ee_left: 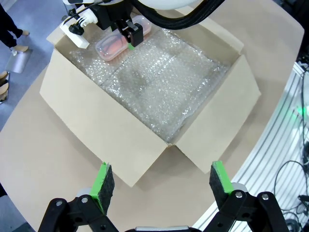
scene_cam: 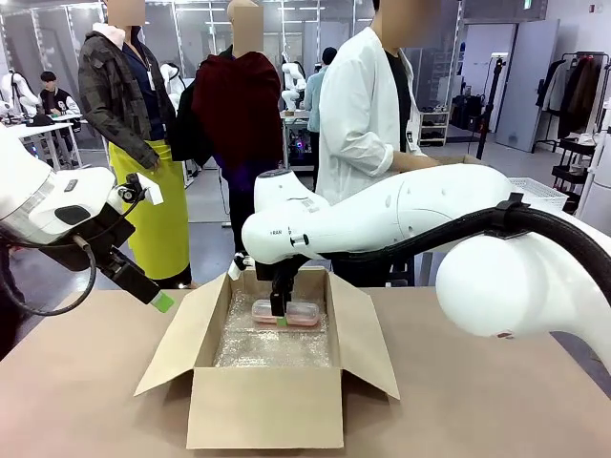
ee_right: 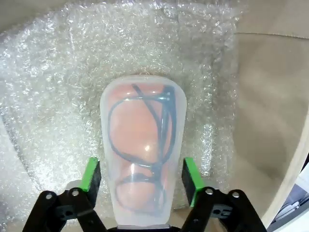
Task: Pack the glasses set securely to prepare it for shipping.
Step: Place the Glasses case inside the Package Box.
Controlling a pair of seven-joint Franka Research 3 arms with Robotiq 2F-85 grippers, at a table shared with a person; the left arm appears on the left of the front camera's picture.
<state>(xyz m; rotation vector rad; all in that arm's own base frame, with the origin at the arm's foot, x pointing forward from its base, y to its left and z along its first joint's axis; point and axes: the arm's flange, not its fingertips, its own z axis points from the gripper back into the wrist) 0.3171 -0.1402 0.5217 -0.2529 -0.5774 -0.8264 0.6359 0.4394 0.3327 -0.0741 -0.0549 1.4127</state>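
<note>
I am setting the pink case (ee_right: 143,130) on the bubble wrap (ee_left: 159,82) inside the cardboard box (scene_cam: 263,405), my right pincer (ee_right: 140,174) flanking it, pinching or free I cannot tell, my left pincer (ee_left: 159,181) hanging spread, and closing the box is, I judge, not yet done.

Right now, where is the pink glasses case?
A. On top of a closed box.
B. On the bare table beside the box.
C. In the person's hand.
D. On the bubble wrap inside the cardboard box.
D: the pink case lies on the bubble wrap at the bottom of the open cardboard box, between the fingers of the right gripper.
</note>
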